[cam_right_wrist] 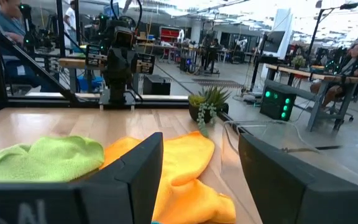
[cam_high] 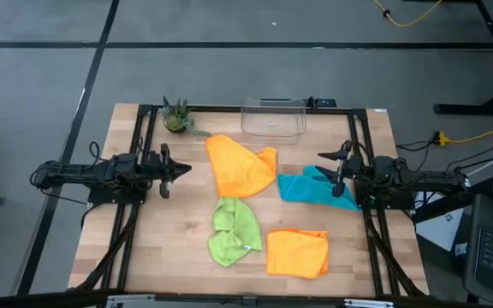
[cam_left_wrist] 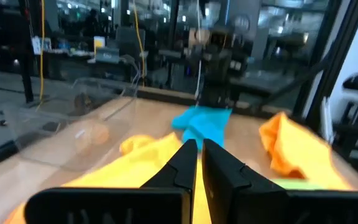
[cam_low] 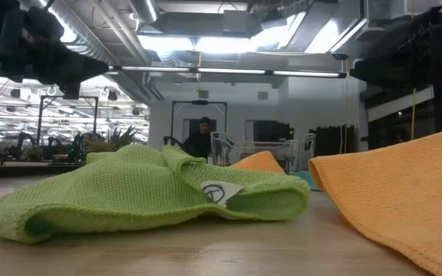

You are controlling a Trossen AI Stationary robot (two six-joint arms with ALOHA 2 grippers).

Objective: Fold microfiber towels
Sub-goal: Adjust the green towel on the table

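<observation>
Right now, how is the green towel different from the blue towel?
The green towel is lime, the blue towel is teal. The green one lies crumpled near the table's middle, between the two orange towels; the blue one lies at the right side, under the open right gripper. In the low view a white tag shows on the green towel; none can be seen on the blue one. Both are small soft cloths, not yet folded.

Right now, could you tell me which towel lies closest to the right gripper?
The teal blue towel; it lies directly under the open right gripper, unlike the orange and green ones.
</observation>
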